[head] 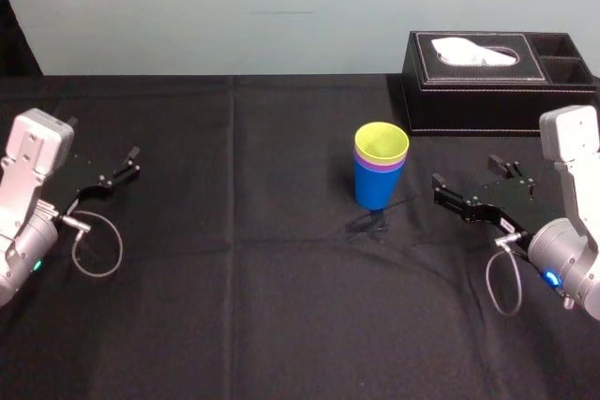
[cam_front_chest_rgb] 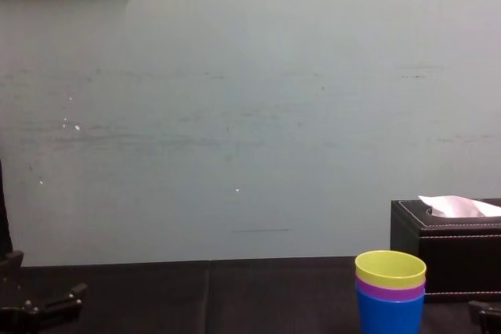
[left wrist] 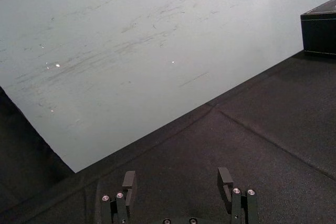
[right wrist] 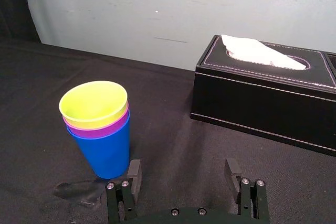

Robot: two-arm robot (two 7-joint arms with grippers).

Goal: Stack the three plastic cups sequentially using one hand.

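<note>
Your left gripper is over the black-clothed table, well to the left of the tissue box, its fingers spread apart and holding nothing. Just off the box's front left corner, the three cups are nested upright in one stack. The blue cup stands on the cloth, the purple cup sits inside it with only its rim band showing, and the yellow-green cup sits inside that on top. Your right gripper is in front of the box, right of the stack and apart from it. Its jaws are wide, empty, and pointing toward the box's left end.
</note>
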